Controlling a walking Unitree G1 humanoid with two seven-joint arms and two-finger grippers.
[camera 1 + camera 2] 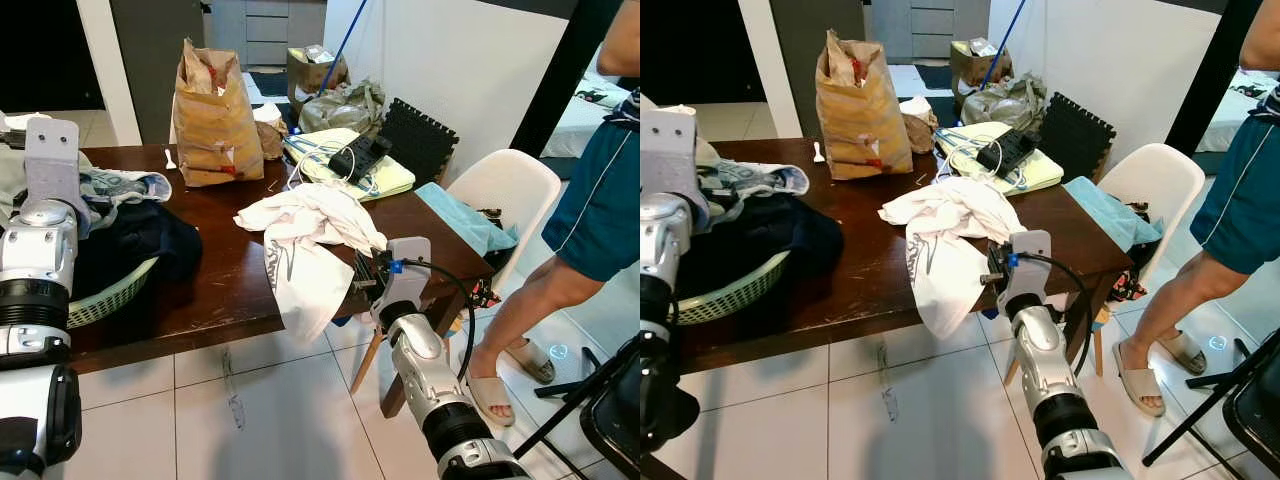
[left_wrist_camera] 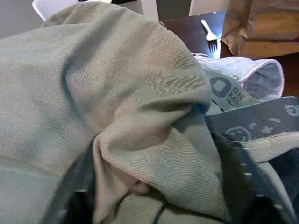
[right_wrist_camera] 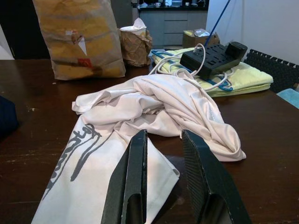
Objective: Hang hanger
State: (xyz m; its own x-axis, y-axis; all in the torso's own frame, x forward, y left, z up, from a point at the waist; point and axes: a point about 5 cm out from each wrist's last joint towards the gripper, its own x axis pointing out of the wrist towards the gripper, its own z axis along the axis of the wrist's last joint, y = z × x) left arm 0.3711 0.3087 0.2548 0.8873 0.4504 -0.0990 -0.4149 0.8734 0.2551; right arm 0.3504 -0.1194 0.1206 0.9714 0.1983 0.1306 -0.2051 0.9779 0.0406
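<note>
A white T-shirt (image 1: 310,225) lies crumpled on the dark wooden table (image 1: 215,295), one part hanging over the front edge. My right gripper (image 3: 166,177) is at that edge, open, its fingers (image 3: 135,182) just right of the shirt's hanging part. A thin blue bar that looks like a hanger (image 3: 225,87) lies under a black power strip (image 3: 215,53) on a folded yellow towel. My left arm (image 1: 50,170) is raised over a laundry basket (image 1: 115,295). My left gripper (image 2: 161,196) is open, its fingers astride a fold of sage-green cloth (image 2: 117,93).
A tall paper bag (image 1: 210,120) stands at the table's back. Dark navy clothes (image 1: 140,240) spill from the basket. A white chair (image 1: 510,185) with a teal cloth stands at the table's right end, and a person (image 1: 590,200) in sandals stands beyond it.
</note>
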